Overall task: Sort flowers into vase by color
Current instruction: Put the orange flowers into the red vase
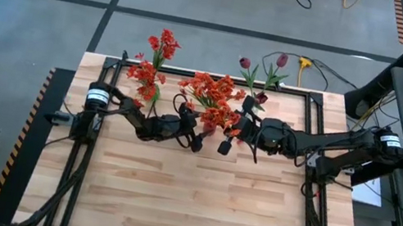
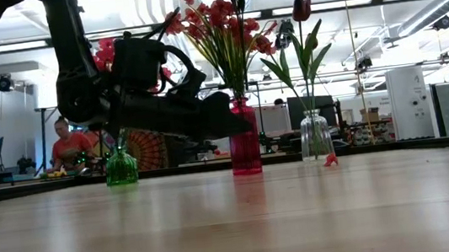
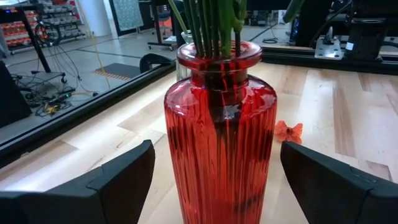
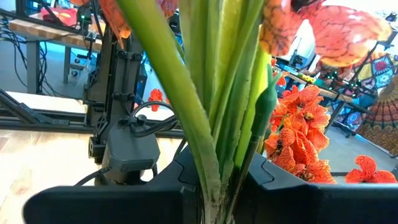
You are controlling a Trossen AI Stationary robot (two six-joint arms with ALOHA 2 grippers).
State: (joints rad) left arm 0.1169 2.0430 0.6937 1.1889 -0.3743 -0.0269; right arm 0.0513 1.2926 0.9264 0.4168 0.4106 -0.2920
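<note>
Green stalks [image 4: 214, 118] fill the right tool's [image 4: 214, 186] clench, blooms cropped; left tool [image 3: 214, 180] spread around red vase [image 3: 219, 130].

3 vases stand in a row near the table's [image 1: 194, 203] far edge. left vase [image 2: 121, 167] and right vase [image 2: 316, 137] flank the middle vase [image 2: 244, 137], each w/ flowers [image 2: 217, 25] in it. left gripper [image 3: 211, 177] is around the middle vase; right gripper [image 1: 242, 130] is above it, on the stems. a fallen bloom [image 2: 330, 160] lies on the table beside the right vase.

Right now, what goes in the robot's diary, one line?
left tool: open around red vase | right tool: shut on flower stems above vase
</note>
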